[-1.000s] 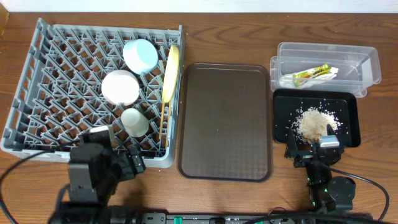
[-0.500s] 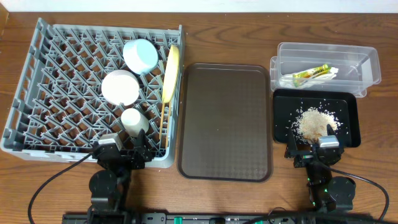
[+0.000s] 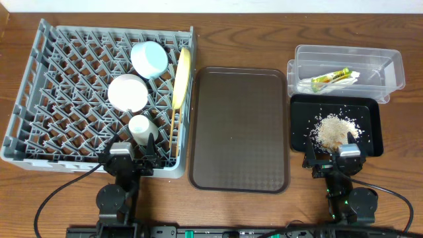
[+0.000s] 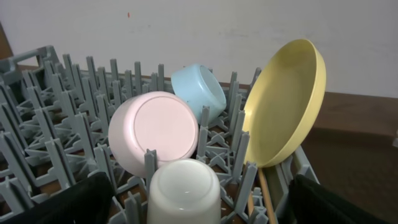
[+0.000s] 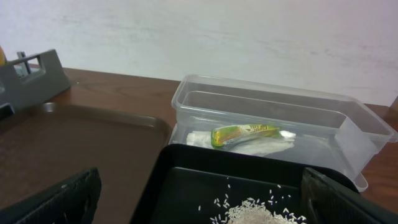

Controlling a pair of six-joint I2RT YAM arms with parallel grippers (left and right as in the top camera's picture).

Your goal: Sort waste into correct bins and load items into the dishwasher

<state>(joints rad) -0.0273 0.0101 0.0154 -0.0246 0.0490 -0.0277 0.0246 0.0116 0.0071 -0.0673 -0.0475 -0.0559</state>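
The grey dish rack [image 3: 39,99] holds a light-blue bowl [image 3: 149,58], a pale pink bowl [image 3: 127,92], an upside-down white cup [image 3: 141,126], a yellow plate [image 3: 182,77] on edge and wooden chopsticks [image 3: 172,129]. My left gripper [image 3: 132,160] is open and empty at the rack's front edge, just short of the cup [image 4: 183,190]. The clear tub [image 3: 390,66] holds the green-and-orange wrapper [image 3: 330,77] and white napkin [image 5: 202,140]. The black tray [image 3: 301,109] holds rice scraps [image 3: 336,130]. My right gripper [image 3: 332,160] is open and empty at that tray's near edge.
A large brown serving tray [image 3: 240,129] lies between the rack and the bins. In the left wrist view the bowls [image 4: 153,132] and plate [image 4: 286,102] stand behind the cup among upright pegs. The rack's corner [image 5: 34,74] shows at the right wrist view's far left.
My left arm has dropped slightly and moved forward, to the rack's front edge in line with the cup. The right arm has not moved.
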